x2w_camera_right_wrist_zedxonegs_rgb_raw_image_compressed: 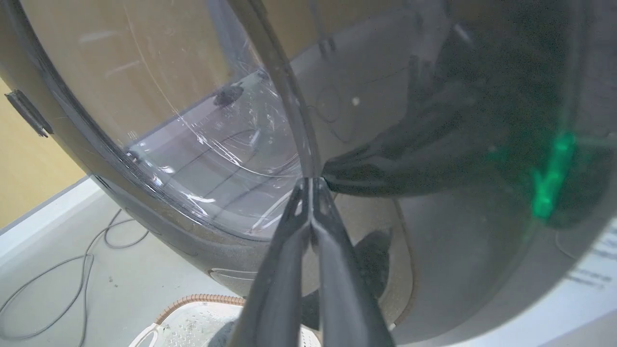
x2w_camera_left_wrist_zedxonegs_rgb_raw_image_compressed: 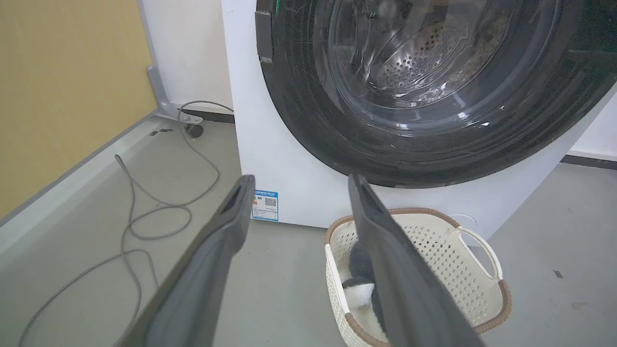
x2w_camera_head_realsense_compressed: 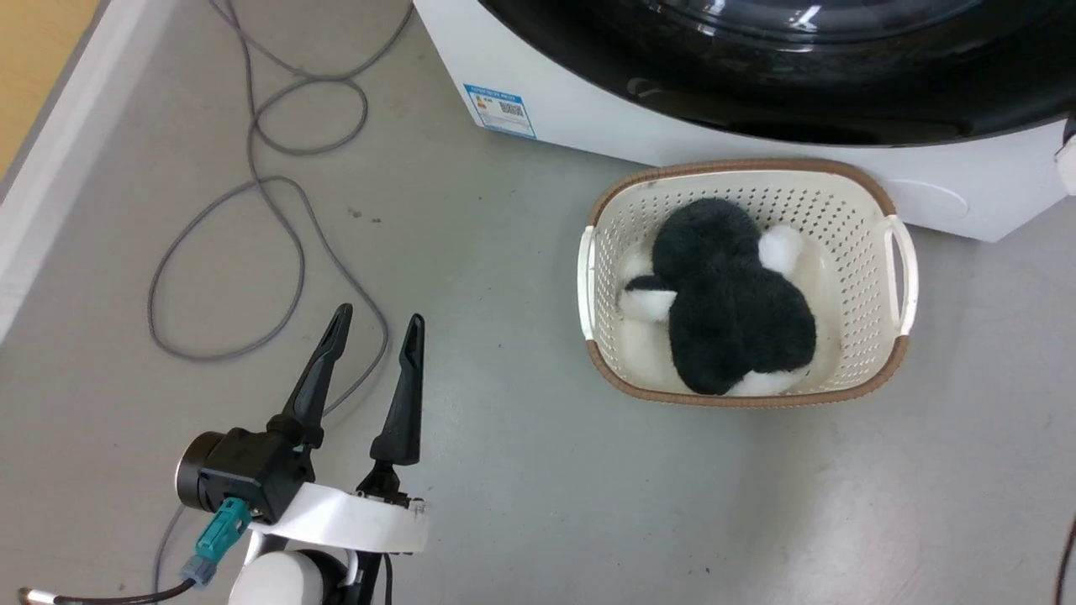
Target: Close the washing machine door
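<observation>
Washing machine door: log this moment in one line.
door: looks closed against washing machine | right hand: shut, tips on door | left hand: open, empty, over floor

Glossy glass washing machine door [x2w_camera_left_wrist_zedxonegs_rgb_raw_image_compressed: 424, 72], plastic basket [x2w_camera_head_realsense_compressed: 841, 220], matt floor [x2w_camera_head_realsense_compressed: 538, 496]

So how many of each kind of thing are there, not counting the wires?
Washing machine: 1
Washing machine door: 1
Laundry basket: 1
Fluffy black-and-white toy: 1
Grippers: 2, left gripper and right gripper
Total: 6
</observation>
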Tool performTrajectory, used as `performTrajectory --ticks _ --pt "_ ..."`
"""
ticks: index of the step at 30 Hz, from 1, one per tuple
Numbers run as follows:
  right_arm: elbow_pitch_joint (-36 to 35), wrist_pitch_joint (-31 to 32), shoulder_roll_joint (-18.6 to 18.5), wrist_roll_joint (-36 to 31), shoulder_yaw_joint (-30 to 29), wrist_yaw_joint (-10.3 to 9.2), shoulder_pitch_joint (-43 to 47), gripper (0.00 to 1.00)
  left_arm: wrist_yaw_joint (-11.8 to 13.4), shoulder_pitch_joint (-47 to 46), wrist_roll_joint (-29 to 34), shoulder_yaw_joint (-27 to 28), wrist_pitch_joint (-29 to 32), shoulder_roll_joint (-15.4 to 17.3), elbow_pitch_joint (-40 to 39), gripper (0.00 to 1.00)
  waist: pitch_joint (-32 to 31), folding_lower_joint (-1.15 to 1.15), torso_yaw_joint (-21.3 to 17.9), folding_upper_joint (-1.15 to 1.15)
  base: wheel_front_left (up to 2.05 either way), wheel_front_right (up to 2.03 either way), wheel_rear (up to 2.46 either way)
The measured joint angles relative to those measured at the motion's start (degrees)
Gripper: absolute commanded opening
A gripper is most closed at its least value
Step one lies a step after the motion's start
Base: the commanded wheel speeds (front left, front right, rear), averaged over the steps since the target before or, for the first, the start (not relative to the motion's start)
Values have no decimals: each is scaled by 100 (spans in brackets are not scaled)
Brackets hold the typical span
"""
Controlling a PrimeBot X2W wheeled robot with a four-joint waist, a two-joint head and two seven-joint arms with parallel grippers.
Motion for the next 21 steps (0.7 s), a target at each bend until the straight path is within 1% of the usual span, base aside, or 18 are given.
performTrajectory --ticks 4,6,10,14,17,21 --pt "134 -167 92 -13 -32 -8 17 0 0 1 0 23 0 -2 30 100 -145 0 -60 0 0 0 0" --pt "163 -292 125 -10 -21 -48 63 0 1 2 -1 69 0 -2 47 100 -256 0 -105 0 0 0 0" --pt "99 -588 176 83 142 -105 407 0 2 36 2 165 0 -5 85 100 -552 0 -223 0 0 0 0" --pt "-213 -954 348 301 504 -105 1111 0 19 175 41 302 0 -9 144 100 -922 0 -378 0 0 0 0" --pt "-533 -1150 447 438 665 -105 1649 0 53 297 121 412 0 -10 205 100 -1207 -1 -521 0 0 0 0" --pt "-1063 -1315 541 648 617 -105 2317 0 56 419 215 523 0 -12 212 100 -1551 -1 -749 0 0 0 0"
